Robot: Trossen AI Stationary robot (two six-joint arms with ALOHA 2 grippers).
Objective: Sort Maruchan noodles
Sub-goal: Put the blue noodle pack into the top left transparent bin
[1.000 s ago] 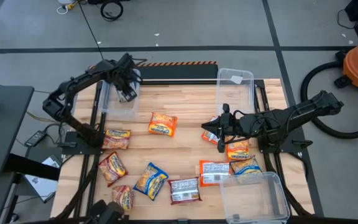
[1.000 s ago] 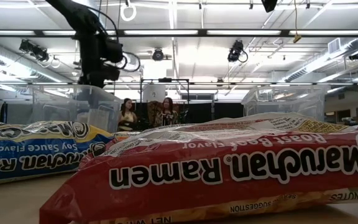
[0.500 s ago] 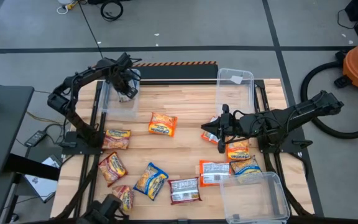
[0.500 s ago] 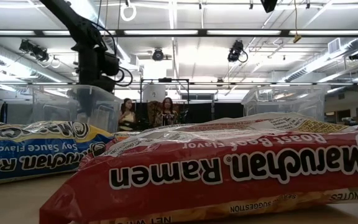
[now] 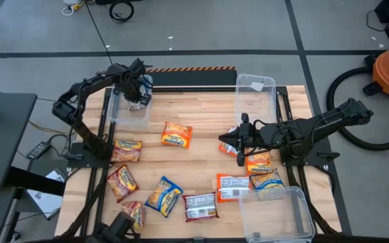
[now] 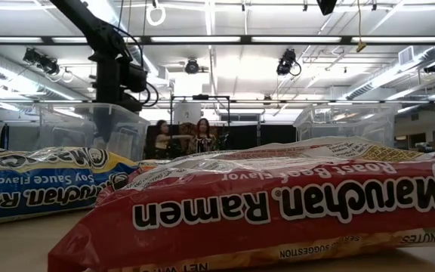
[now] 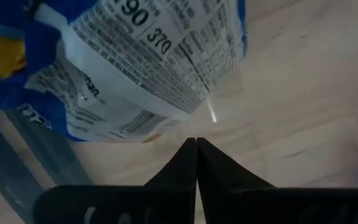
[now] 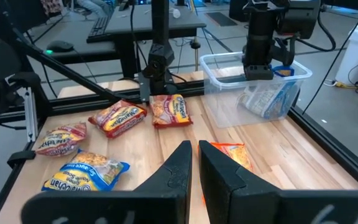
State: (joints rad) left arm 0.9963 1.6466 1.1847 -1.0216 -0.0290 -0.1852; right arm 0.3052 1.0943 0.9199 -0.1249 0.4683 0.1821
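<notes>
Left claw [image 5: 138,94]: mine, hanging over the clear bin [image 5: 117,112] at the far left of the worktop [image 5: 201,108]. My two fingers are pressed together and hold nothing.
Packet in the left bin: a blue-and-yellow noodle packet [image 7: 129,59] lies inside the bin with its white printed back up, just beyond my shut fingertips and not touching them.
Left side of the worktop: four packets lie loose here, red-and-yellow ones [image 5: 126,150] [image 5: 121,181] [image 5: 134,212] near the left edge and a blue-and-yellow one [image 5: 163,195] further in.
Middle of the worktop: one orange packet [image 5: 176,134] lies alone, and a red packet [image 5: 200,206] lies near the front edge.
Right claw [image 5: 239,141]: also mine, high over the worktop right of centre. Its fingers stand a narrow gap apart and are empty. An orange packet [image 8: 230,155] lies ahead of and below the fingertips.
Right side of the worktop: more packets [image 5: 258,162] [image 5: 233,187] [image 5: 267,179] cluster beneath my right arm.
Right bins: one clear bin [image 5: 255,94] at the far right corner, another [image 5: 275,214] at the near right corner.
</notes>
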